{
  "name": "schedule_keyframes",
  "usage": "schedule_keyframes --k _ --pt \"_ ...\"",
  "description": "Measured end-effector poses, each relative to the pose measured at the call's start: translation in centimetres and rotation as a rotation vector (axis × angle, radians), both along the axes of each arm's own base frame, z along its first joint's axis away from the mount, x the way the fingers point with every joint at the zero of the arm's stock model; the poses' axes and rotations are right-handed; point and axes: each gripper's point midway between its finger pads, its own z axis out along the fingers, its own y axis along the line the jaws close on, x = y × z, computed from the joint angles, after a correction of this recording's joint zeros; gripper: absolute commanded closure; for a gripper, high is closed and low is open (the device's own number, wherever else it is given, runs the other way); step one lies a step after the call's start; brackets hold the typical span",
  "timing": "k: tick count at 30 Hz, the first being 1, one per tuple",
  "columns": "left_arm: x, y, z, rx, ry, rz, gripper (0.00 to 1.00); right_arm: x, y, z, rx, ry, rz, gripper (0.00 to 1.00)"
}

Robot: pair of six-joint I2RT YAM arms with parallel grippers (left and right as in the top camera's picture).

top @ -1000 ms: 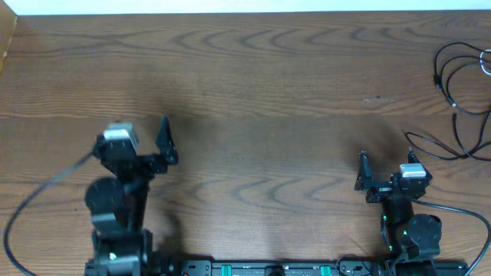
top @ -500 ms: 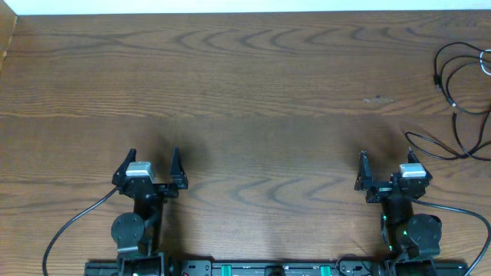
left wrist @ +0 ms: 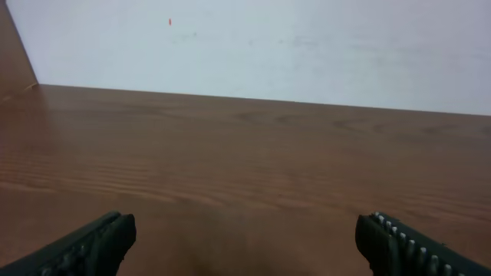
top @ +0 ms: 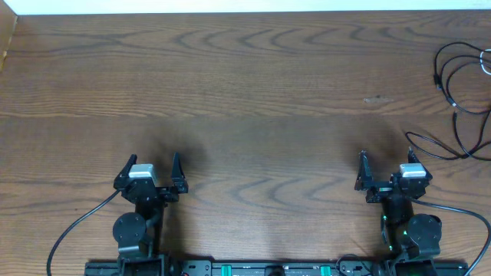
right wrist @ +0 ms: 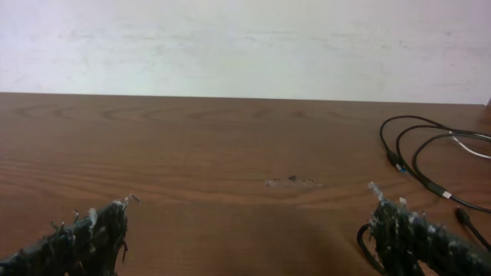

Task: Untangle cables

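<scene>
The cables lie in loose black loops at the table's far right edge, with a bit of white cord at the edge. They also show at the right of the right wrist view. My left gripper is open and empty near the front left of the table; its open fingers show in the left wrist view. My right gripper is open and empty near the front right, a little in front of and left of the cables. Its fingers are spread wide.
The wooden table fills the view, with a white wall behind it. A thick black cord runs from each arm's wrist to the front edge. A small scuff mark is on the table.
My left arm has swung back from a raised, turned pose to rest near the front left edge, gripper facing forward. The right arm and the cables have not moved.
</scene>
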Motion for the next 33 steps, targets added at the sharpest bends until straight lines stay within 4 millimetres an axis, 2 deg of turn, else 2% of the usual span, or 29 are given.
schedule_keyframes --k 33 --pt "0.06 0.01 -0.43 0.001 0.020 0.000 0.02 0.00 0.00 0.00 0.000 0.000 0.000 0.01"
